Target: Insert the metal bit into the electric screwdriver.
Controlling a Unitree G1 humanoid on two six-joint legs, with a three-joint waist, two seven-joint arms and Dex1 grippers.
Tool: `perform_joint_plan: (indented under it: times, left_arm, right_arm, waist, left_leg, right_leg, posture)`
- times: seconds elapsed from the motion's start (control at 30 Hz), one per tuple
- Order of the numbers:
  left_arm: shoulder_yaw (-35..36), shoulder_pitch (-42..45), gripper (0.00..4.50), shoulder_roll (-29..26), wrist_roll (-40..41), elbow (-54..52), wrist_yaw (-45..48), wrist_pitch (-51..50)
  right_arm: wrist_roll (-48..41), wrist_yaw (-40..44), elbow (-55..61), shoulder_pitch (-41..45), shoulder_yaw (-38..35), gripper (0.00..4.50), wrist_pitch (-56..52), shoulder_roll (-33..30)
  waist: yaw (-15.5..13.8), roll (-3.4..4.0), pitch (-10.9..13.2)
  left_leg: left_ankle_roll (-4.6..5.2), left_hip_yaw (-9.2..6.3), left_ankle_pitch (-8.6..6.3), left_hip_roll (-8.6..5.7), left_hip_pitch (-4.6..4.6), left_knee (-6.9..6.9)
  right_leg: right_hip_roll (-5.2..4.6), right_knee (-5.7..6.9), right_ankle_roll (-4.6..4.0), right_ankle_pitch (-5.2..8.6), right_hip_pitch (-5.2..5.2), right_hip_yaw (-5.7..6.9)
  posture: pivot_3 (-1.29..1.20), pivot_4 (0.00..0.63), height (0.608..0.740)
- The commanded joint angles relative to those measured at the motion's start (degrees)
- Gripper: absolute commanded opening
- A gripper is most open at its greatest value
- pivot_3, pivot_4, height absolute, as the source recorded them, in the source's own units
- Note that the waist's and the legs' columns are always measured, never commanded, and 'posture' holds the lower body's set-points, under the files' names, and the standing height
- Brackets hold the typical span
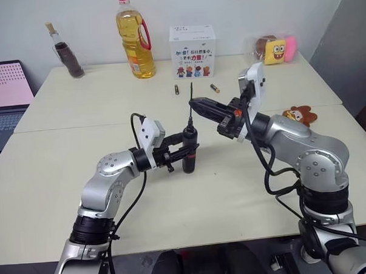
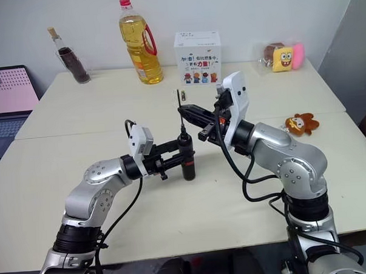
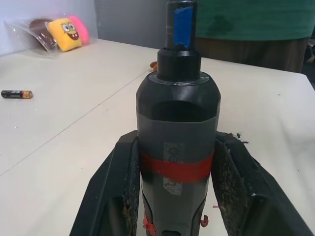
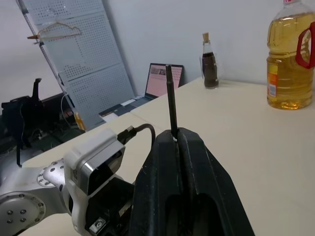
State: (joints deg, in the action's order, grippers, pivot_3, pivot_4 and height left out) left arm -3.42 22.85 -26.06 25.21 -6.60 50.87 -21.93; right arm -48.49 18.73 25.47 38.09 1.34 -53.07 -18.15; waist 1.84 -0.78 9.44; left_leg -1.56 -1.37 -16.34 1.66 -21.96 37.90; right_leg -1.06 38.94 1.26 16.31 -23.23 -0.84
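The electric screwdriver [image 1: 189,150] stands upright just above the table, black and dark grey with a red band [image 3: 177,167]. My left gripper [image 1: 183,150] is shut on its body from the left, one finger [image 3: 113,196] on each side. My right gripper [image 1: 195,104] comes in from the right, directly above the screwdriver, shut on the metal bit [image 4: 171,98]. The thin bit [image 2: 179,98] stands nearly upright, its top clear of the fingertips. Its lower end reaches down to the screwdriver's tip. Whether it sits inside I cannot tell.
At the table's back stand an oil bottle [image 1: 135,45], a corked dark bottle [image 1: 67,54] and a white box [image 1: 191,42]. Two batteries [image 1: 176,89] lie behind the grippers. Plush toys [image 1: 276,50] and a small toy [image 1: 300,115] lie right, a laptop [image 1: 5,96] left. A person's green shirt [image 3: 251,19] shows beyond the table.
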Motion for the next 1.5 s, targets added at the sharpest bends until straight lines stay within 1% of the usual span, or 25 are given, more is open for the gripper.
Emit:
perform_joint_plan:
  times: [0.03,0.3,0.37,0.4,0.47,0.5,0.57,0.67,0.7,0.8,0.87,0.9,0.97,1.1,1.2,1.27,1.3,1.33,1.37,1.4,1.43,1.5]
  left_arm:
    - [0.1,-1.2,1.66,-0.9,-0.6,0.3,-0.3,-1.0]
    - [0.0,-1.2,1.66,-0.8,-0.5,0.4,0.0,-0.8]
    - [0.0,-1.1,1.66,-0.8,-0.6,0.5,0.1,-0.7]
    - [0.0,-1.1,1.66,-0.8,-0.6,0.5,0.1,-0.6]
    - [0.0,-1.1,1.66,-0.8,-0.6,0.6,0.2,-0.6]
    - [0.0,-1.1,1.66,-0.8,-0.6,0.6,0.2,-0.6]
    - [0.0,-1.1,1.66,-0.8,-0.6,0.6,0.3,-0.6]
    - [-0.1,-1.0,1.66,-0.8,-0.6,0.9,0.6,-0.3]
    - [-0.1,-0.9,1.66,-0.9,-0.6,0.9,0.6,-0.2]
    - [0.1,-0.5,1.66,-1.0,-0.7,1.3,0.8,-0.1]
    - [0.3,-0.1,1.66,-1.3,-0.8,1.8,1.2,-0.1]
    - [0.5,0.2,1.66,-1.5,-0.8,2.1,1.4,0.1]
    - [0.9,0.9,1.66,-2.0,-0.9,2.9,1.8,0.3]
    - [2.4,4.5,1.66,-3.6,-0.9,5.8,2.4,0.5]
    - [3.7,7.4,1.66,-5.9,-0.2,7.3,3.9,-0.4]
    - [4.2,10.8,1.66,-9.6,-0.6,9.5,6.3,-0.6]
    - [3.3,13.7,1.66,-13.1,-2.8,12.1,8.5,0.4]
    - [1.8,16.4,1.66,-16.9,-5.7,15.0,10.7,1.5]
    - [0.1,18.5,1.66,-20.2,-8.4,17.5,12.9,2.9]
    - [-1.3,19.7,1.66,-22.8,-10.2,19.2,15.3,4.1]
    - [-2.1,20.5,1.66,-24.3,-11.0,20.5,17.0,5.0]
    - [-4.0,21.2,1.66,-27.2,-12.2,22.3,21.6,5.3]
  right_arm:
    - [1.0,1.5,1.3,-1.9,2.3,0.05,-1.6,-1.9]
    - [1.1,2.1,1.1,-2.1,2.1,0.05,-1.5,-2.5]
    - [0.5,2.4,1.1,-2.0,1.6,0.42,-1.7,-2.3]
    - [-0.1,2.6,1.2,-1.9,1.2,0.54,-1.9,-2.2]
    - [-0.4,2.8,1.3,-1.7,0.8,1.07,-2.2,-2.1]
    - [-0.5,2.9,1.4,-1.6,0.7,1.26,-2.3,-2.1]
    - [-1.4,3.0,1.6,-1.1,-0.1,1.84,-2.7,-2.2]
    - [-2.8,3.3,1.8,-0.4,-1.1,2.45,-3.2,-2.5]
    - [-3.4,3.4,2.0,-0.2,-1.6,2.59,-3.7,-2.8]
    - [-4.7,4.5,2.4,0.2,-2.7,3.33,-4.7,-4.9]
    - [-6.2,6.1,2.4,0.5,-4.9,3.81,-5.6,-7.7]
    - [-7.2,6.8,2.3,0.8,-6.1,3.94,-6.0,-9.1]
    - [-7.9,7.6,2.0,1.4,-7.7,4.46,-6.0,-11.4]
    - [-9.5,8.1,2.2,2.4,-11.1,4.48,-5.6,-14.7]
    - [-10.2,8.7,4.2,1.2,-11.6,4.48,-5.7,-16.5]
    - [-9.2,9.9,6.7,-1.6,-11.0,4.48,-4.9,-18.4]
    - [-8.0,10.6,8.1,-4.1,-10.6,4.48,-3.9,-19.2]
    - [-6.8,11.4,9.6,-6.6,-10.2,4.48,-2.9,-19.9]
    - [-5.2,12.0,10.9,-8.8,-9.4,4.48,-1.5,-20.7]
    - [-3.7,12.4,12.0,-10.6,-8.8,4.48,-0.1,-21.3]
    - [-2.7,12.6,12.8,-11.7,-8.3,4.48,0.9,-21.5]
    - [-1.7,12.6,14.1,-14.1,-8.1,4.48,2.3,-21.5]
  waist:
    - [0.0,0.00,0.0]
    - [0.0,0.00,0.0]
    - [0.0,0.00,0.0]
    - [0.0,-0.02,0.0]
    - [0.0,-0.02,0.0]
    - [0.0,-0.02,0.0]
    - [0.0,-0.02,0.0]
    - [0.0,-0.02,0.0]
    - [0.0,-0.02,0.0]
    - [-0.1,-0.02,0.0]
    - [-0.1,-0.03,0.0]
    - [-0.1,-0.04,0.0]
    - [-0.2,-0.05,0.0]
    - [0.0,-0.08,0.1]
    - [0.1,-0.12,0.1]
    - [0.1,-0.15,0.2]
    - [0.1,-0.19,0.2]
    - [0.0,-0.40,0.3]
    - [0.1,-0.56,0.5]
    - [0.0,-0.68,0.6]
    - [0.1,-0.70,0.7]
    - [0.0,-0.42,0.8]
  left_leg:
    - [0.00,0.00,0.00,0.00,0.00,0.00]
    - [0.00,0.00,0.00,-0.01,0.00,0.00]
    - [0.00,0.00,0.00,-0.01,-0.01,0.00]
    - [0.00,0.00,0.00,-0.01,-0.01,0.00]
    - [0.00,0.00,0.00,0.00,-0.02,0.00]
    - [0.00,0.00,0.00,0.00,-0.01,0.00]
    - [0.00,-0.01,0.00,0.00,-0.01,0.00]
    - [0.00,-0.01,0.00,0.00,-0.02,0.00]
    - [0.00,-0.01,0.00,0.00,-0.02,0.00]
    - [0.00,-0.02,0.00,-0.01,-0.02,0.00]
    - [0.00,0.00,0.00,-0.02,-0.02,0.00]
    - [0.00,-0.01,0.00,-0.02,-0.04,0.00]
    - [0.00,-0.01,0.00,-0.04,-0.05,0.01]
    - [0.00,-0.01,0.00,-0.09,-0.03,0.01]
    - [0.00,-0.04,0.00,-0.03,-0.02,0.00]
    - [0.01,-0.06,0.00,0.00,-0.04,-0.01]
    - [0.01,-0.08,-0.01,0.02,-0.06,-0.01]
    - [0.01,-0.08,-0.01,0.02,-0.06,-0.04]
    - [0.01,-0.08,-0.01,0.02,-0.13,-0.03]
    - [0.02,-0.09,-0.01,0.10,-0.14,-0.03]
    - [0.02,-0.10,-0.01,0.04,-0.25,-0.03]
    - [0.03,-0.05,-0.02,0.06,-0.35,-0.07]
  right_leg:
    - [0.00,0.00,0.00,0.00,0.00,-0.01]
    - [0.01,-0.01,0.00,0.00,0.00,0.00]
    - [0.01,-0.01,0.00,0.00,0.00,0.00]
    - [0.01,-0.01,0.00,0.00,0.00,0.01]
    - [0.01,-0.01,0.00,0.00,0.00,0.00]
    - [0.01,-0.01,0.00,0.00,0.00,-0.01]
    - [0.01,-0.01,0.00,0.00,0.00,0.01]
    - [0.01,-0.01,0.00,0.00,0.00,0.00]
    - [0.01,-0.01,0.00,0.00,0.00,0.00]
    - [0.01,-0.02,0.00,0.00,0.00,0.02]
    - [0.01,-0.03,0.00,0.00,0.00,0.00]
    - [0.00,-0.03,0.00,0.00,0.00,0.02]
    - [0.00,-0.05,0.00,0.00,0.00,0.02]
    - [0.06,-0.03,0.00,0.00,0.00,0.02]
    - [0.16,-0.03,0.00,0.00,-0.01,0.03]
    - [0.21,0.00,-0.01,0.00,-0.06,0.02]
    - [0.25,-0.01,-0.01,0.00,-0.07,0.01]
    - [0.26,-0.02,-0.02,0.00,-0.08,0.01]
    - [0.29,-0.02,-0.07,0.04,-0.11,0.18]
    - [0.38,-0.02,-0.07,0.03,-0.16,0.10]
    - [0.38,-0.01,-0.08,0.05,-0.23,0.16]
    - [0.42,-0.02,-0.09,0.04,-0.41,0.08]
  posture:
    - [0.00,0.150,0.740]
    - [0.00,0.150,0.740]
    - [0.00,0.150,0.740]
    - [0.00,0.150,0.740]
    - [0.00,0.150,0.740]
    - [0.00,0.150,0.740]
    - [0.00,0.150,0.740]
    - [0.00,0.150,0.740]
    - [0.00,0.150,0.740]
    - [0.00,0.150,0.740]
    - [0.00,0.150,0.740]
    - [0.00,0.150,0.740]
    - [0.00,0.150,0.740]
    - [0.00,0.150,0.740]
    - [0.00,0.150,0.740]
    - [0.00,0.150,0.740]
    - [0.00,0.150,0.740]
    - [0.00,0.150,0.740]
    - [0.00,0.150,0.740]
    - [0.00,0.150,0.740]
    - [0.00,0.150,0.740]
    - [0.00,0.150,0.740]
